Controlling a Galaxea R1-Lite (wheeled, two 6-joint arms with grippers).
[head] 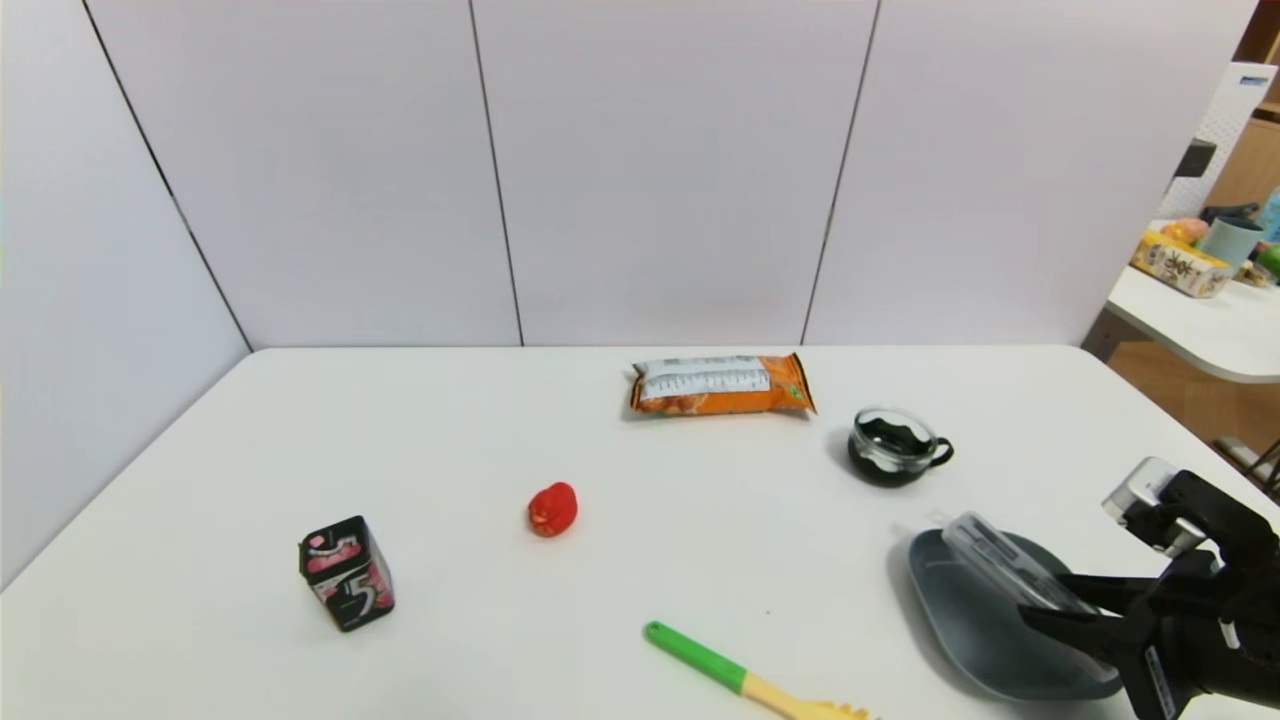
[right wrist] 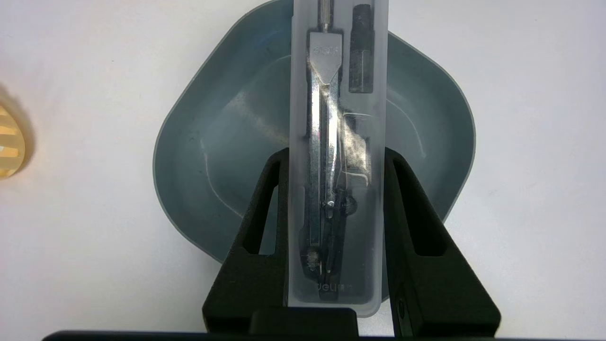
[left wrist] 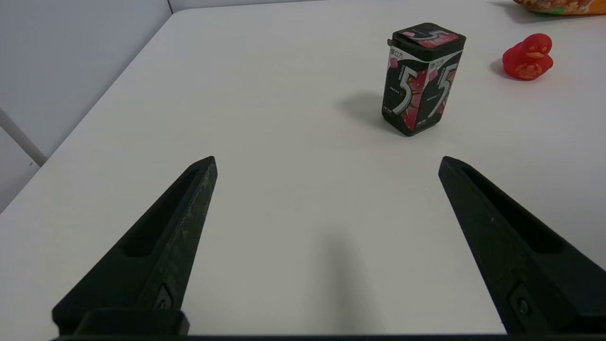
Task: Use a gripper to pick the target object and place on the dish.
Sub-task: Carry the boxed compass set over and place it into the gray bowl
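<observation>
Right gripper [right wrist: 336, 156] jaws clamp case [right wrist: 337, 142] over dish [right wrist: 208, 156], seemingly not touching; left gripper [left wrist: 326, 161] open.

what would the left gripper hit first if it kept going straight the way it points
Probably nothing: the left gripper, open, points over bare table. The gum box sits just off that line, though depth is unclear.

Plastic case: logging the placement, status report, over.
Right pincer shut on plastic case, held over the dish. Left pincer open, idle near gum box. Nothing blocking the dish.
</observation>
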